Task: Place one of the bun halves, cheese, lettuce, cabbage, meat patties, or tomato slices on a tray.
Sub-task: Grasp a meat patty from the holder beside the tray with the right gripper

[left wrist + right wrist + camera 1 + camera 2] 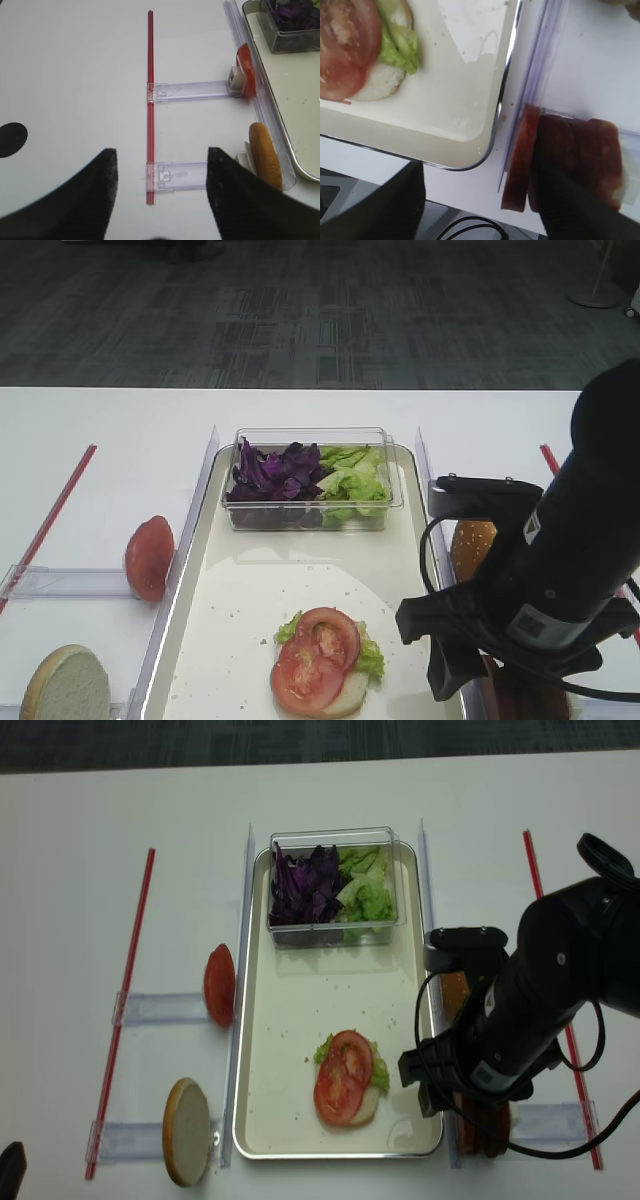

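The cream tray (275, 1120) carries a pale bun half (345, 698) topped with lettuce (370, 658) and tomato slices (318, 658). A clear tub holds purple cabbage (275, 472) and more lettuce (352, 478). Meat patties (520, 160) stand on edge in a holder right of the tray. My right gripper (480, 207) is open low over the tray's near right corner, and its right finger (575, 205) overlaps the patties. The left gripper (160, 195) is open above bare table. Left of the tray are a tomato slice (150, 557) and a bun half (65, 685). Cheese is out of view.
A sesame bun (473, 545) stands right of the tray, behind my right arm. Clear plastic rails (195, 490) run along both long sides of the tray. Red strips (125, 1010) lie on the table on both sides of the tray. Clear holders (190, 91) join strip and rail.
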